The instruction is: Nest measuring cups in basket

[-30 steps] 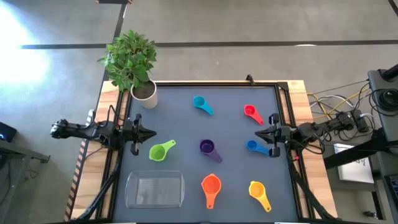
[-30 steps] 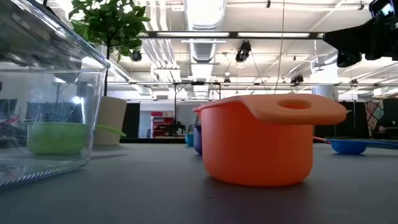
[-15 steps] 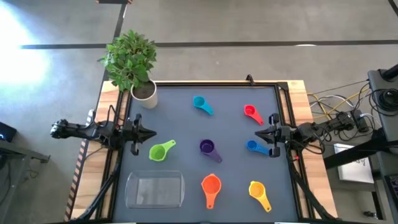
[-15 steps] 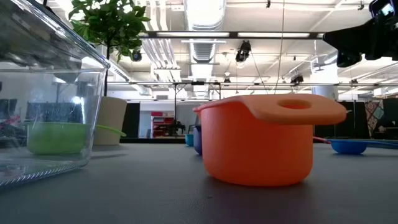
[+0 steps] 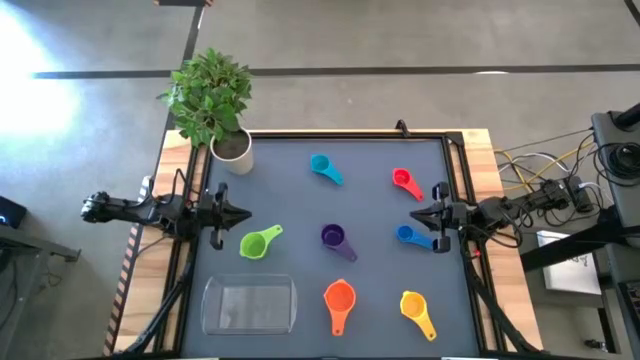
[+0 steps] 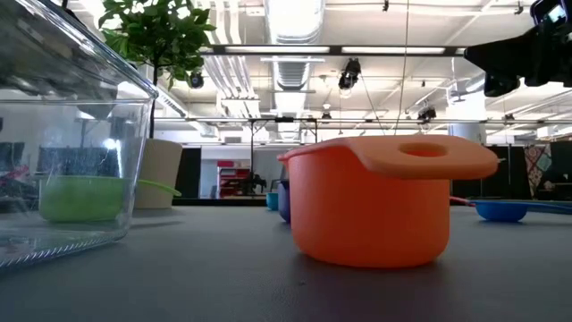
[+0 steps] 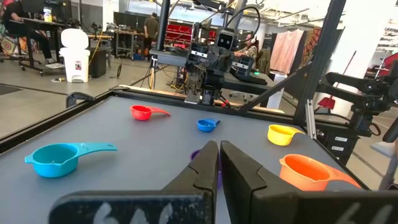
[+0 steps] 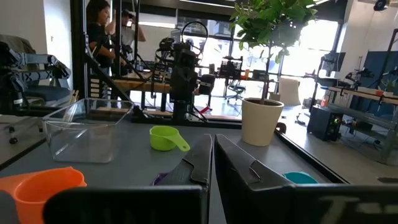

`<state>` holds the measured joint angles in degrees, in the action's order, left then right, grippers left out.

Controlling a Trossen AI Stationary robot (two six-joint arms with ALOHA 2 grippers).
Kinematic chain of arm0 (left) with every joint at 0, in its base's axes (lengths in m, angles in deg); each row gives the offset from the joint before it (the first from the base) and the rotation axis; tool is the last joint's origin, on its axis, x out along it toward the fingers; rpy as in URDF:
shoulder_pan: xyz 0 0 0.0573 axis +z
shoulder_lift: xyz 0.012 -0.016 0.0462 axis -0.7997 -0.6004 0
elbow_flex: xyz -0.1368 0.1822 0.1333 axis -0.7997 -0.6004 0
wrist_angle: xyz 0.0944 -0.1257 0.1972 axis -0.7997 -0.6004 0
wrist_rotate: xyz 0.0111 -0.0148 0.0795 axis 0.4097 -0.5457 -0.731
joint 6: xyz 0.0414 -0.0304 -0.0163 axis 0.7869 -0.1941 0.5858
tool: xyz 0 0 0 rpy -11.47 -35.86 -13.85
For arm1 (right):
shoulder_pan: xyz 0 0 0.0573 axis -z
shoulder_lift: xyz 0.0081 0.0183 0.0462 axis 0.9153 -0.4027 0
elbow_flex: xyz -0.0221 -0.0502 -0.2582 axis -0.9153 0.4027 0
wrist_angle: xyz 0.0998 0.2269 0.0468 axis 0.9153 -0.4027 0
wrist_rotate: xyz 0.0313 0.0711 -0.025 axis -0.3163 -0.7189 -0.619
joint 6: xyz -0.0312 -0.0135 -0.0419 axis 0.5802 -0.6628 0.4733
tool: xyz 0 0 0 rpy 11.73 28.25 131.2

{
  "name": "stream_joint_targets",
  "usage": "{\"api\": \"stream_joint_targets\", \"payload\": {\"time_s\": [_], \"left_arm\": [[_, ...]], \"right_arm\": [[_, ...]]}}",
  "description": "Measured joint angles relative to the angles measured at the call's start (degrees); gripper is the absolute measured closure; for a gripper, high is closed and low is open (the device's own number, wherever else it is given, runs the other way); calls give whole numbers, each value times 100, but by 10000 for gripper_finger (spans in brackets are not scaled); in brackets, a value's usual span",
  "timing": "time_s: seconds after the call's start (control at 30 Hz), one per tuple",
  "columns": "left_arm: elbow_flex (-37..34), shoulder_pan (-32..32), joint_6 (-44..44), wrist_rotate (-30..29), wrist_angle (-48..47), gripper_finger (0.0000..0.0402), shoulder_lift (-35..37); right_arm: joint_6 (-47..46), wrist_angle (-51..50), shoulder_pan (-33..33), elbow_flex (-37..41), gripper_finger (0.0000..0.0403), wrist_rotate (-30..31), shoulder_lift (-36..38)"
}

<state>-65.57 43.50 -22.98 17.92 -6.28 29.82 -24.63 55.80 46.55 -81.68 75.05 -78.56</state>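
Observation:
Several measuring cups lie apart on the grey table top: light blue [image 5: 325, 168] and red [image 5: 405, 182] at the far side, green [image 5: 258, 242], purple [image 5: 335, 239] and dark blue [image 5: 410, 236] in the middle row, orange [image 5: 340, 300] and yellow [image 5: 415, 308] near the front. The clear basket [image 5: 249, 304] rests on its base at the near left, with nothing in it. My left gripper [image 5: 245, 214] hovers shut at the left edge, pointing level over the table. My right gripper [image 5: 415, 214] hovers shut at the right edge, just beyond the dark blue cup.
A plant in a white pot [image 5: 232, 148] stands at the far left corner. A black frame [image 5: 340, 134] borders the table top. Bare table shows between the cups and around the basket. Cables and equipment [image 5: 560, 190] lie beyond the right edge.

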Motion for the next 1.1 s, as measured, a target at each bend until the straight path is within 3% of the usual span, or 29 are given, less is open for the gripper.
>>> {"api": "stream_joint_targets", "payload": {"time_s": [0.9,1.1], "left_arm": [[0,4,80,-11,273,402,0],[0,7,-662,-23,812,402,2]], "right_arm": [[0,0,0,1,394,0,-2],[0,0,-2,0,394,0,-2]]}}
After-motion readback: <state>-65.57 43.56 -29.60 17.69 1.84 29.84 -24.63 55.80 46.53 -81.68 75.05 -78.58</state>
